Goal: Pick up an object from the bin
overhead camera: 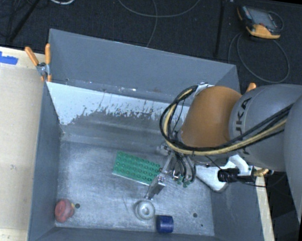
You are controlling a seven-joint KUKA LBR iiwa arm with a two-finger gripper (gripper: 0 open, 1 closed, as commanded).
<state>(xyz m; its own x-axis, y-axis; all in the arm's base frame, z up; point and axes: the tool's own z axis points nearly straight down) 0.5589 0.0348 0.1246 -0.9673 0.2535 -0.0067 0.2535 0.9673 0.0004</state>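
Note:
My gripper (157,186) hangs below the arm's orange cover, in the middle of the bin floor. It sits at the right end of a flat green studded plate (134,168) that lies slightly tilted there. Just below the gripper lies a small silver round ring-like thing (144,209), with no gap to be seen between the two. A small blue cylinder (165,223) rests right of the ring, near the front wall. Nothing shows in the gripper's grasp.
A reddish-pink ball (63,209) lies in the front left corner. A white piece with a dark tip (217,176) lies or hangs at the right, under the arm. The arm and its cables cover the bin's right rear part.

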